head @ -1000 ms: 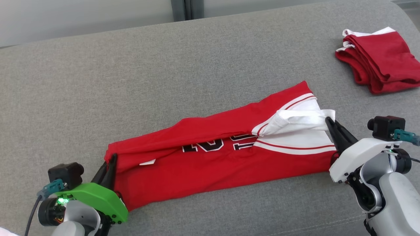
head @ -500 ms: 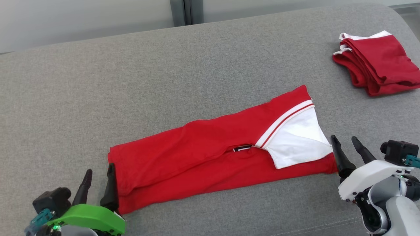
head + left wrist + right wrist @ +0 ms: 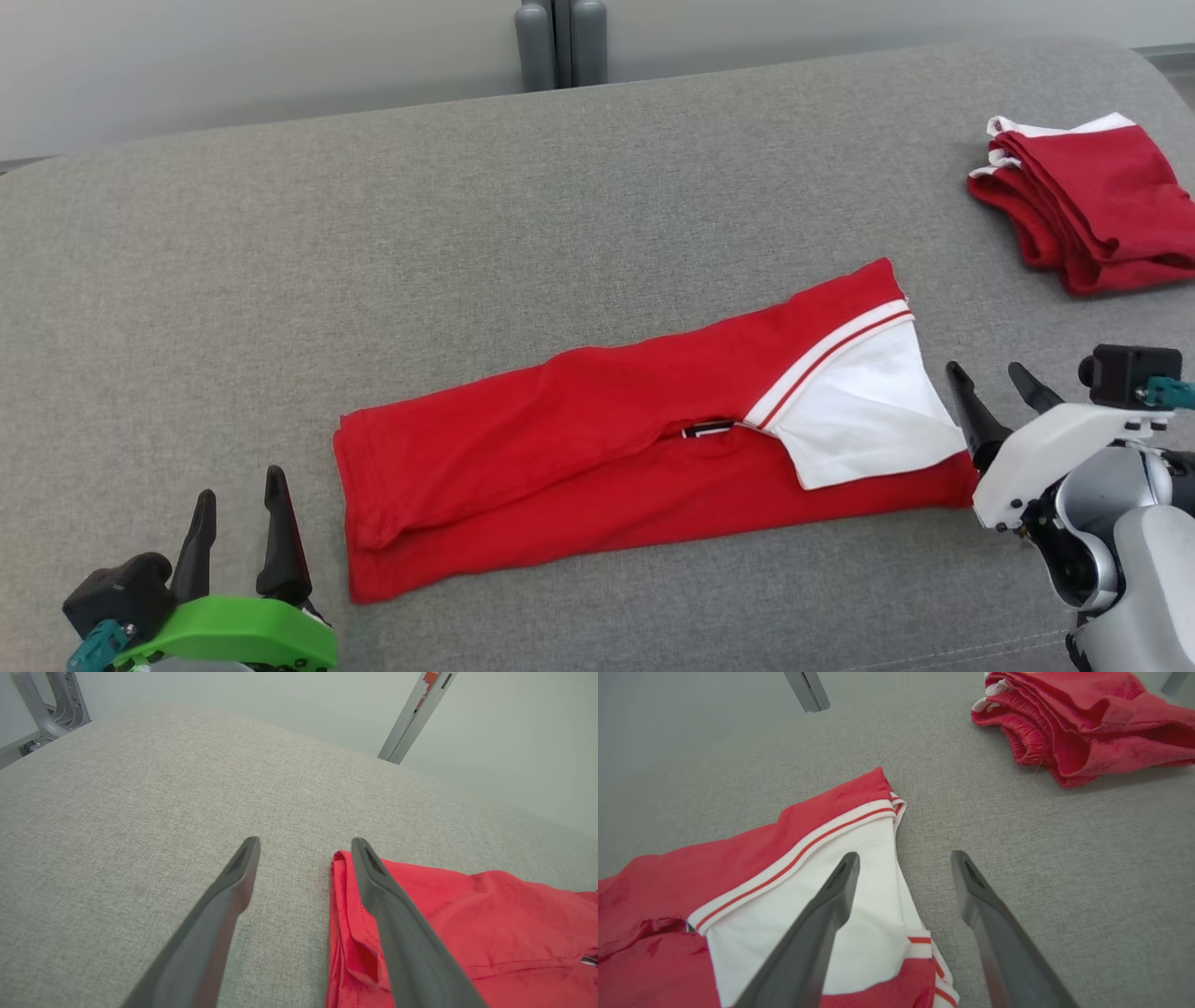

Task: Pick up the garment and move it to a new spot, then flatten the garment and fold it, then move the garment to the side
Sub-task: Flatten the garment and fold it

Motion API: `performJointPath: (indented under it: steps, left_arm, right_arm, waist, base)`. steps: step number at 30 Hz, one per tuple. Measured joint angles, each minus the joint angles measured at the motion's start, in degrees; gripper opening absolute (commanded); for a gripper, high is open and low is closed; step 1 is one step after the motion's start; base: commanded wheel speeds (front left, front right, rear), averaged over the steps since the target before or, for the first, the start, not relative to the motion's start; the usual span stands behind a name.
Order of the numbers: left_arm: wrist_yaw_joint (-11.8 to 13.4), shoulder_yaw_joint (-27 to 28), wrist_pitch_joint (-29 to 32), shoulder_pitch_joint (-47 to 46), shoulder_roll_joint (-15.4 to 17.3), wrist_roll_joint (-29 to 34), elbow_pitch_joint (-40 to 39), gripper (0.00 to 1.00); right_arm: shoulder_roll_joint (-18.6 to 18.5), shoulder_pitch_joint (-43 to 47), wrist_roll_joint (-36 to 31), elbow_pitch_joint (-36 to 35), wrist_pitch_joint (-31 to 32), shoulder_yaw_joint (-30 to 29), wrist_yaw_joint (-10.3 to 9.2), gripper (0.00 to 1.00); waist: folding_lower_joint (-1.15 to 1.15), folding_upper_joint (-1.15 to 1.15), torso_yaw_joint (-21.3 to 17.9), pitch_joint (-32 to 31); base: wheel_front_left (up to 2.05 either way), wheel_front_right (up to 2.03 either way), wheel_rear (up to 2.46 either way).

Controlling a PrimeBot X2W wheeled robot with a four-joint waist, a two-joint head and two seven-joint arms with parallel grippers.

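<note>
"Since the left gripper (image 3: 240, 483) and the right gripper (image 3: 984, 367) both stand spread wide and empty, what keeps the garment (image 3: 597, 439) in shape?"

"Its own weight. It lies as a long red band across the middle of the grey cushion (image 3: 373, 233), one long side lapped over the other, with the white panel (image 3: 864, 411) on top at the right end."

"Why one gripper at each end?"

"The left sits just off the left hem and the right just beside the white end, ready, I judge, for a crosswise fold. The folded red pile (image 3: 1088, 205) lies well apart."
</note>
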Motion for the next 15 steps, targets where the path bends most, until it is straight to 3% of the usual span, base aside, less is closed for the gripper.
performJointPath:
  steps: [7, 15]
  left_arm:
    - [0.1, -0.5, -0.2, -0.5, -0.2, 0.3, 0.5, 1.00]
    - [0.4, -0.7, -0.2, -0.5, -0.1, 0.3, 0.9, 1.00]
  right_arm:
    - [-3.2, -4.6, 0.2, 8.8, 8.3, 3.8, 0.00, 1.00]
    - [-3.8, -7.5, 1.7, 17.4, 11.1, 6.4, 0.00, 1.00]
  waist:
    - [0.00, 0.00, 2.3, -0.5]
    - [0.00, 0.00, 5.1, -1.1]
  base:
    - [0.00, 0.00, 0.00]
    - [0.00, 0.00, 0.00]
